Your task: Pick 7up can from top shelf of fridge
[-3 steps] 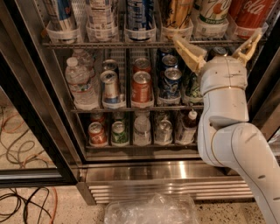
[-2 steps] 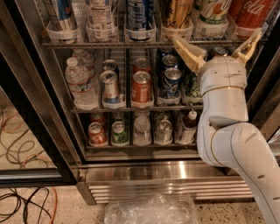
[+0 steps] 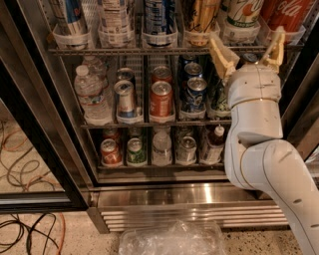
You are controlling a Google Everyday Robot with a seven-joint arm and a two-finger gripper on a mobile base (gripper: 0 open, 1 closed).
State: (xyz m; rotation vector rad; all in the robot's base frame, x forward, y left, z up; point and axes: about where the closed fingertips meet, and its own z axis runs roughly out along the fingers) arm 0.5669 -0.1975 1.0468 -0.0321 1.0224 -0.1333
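Note:
The 7up can (image 3: 244,12) is white with green lettering and stands in a clear holder at the right of the top shelf (image 3: 149,50) of the fridge (image 3: 65,129); its lid is cut off by the frame's top edge. A red Coca-Cola can (image 3: 289,12) stands right of it. My gripper (image 3: 247,50) is open, its two tan fingers (image 3: 222,55) pointing up just below the 7up can's holder, one on each side. It holds nothing.
Other cans stand in holders along the top shelf. Lower racks hold a water bottle (image 3: 90,92), a red can (image 3: 161,99), silver and blue cans, and bottles. A clear plastic bag (image 3: 172,239) lies on the floor in front. Cables (image 3: 25,229) lie at the left.

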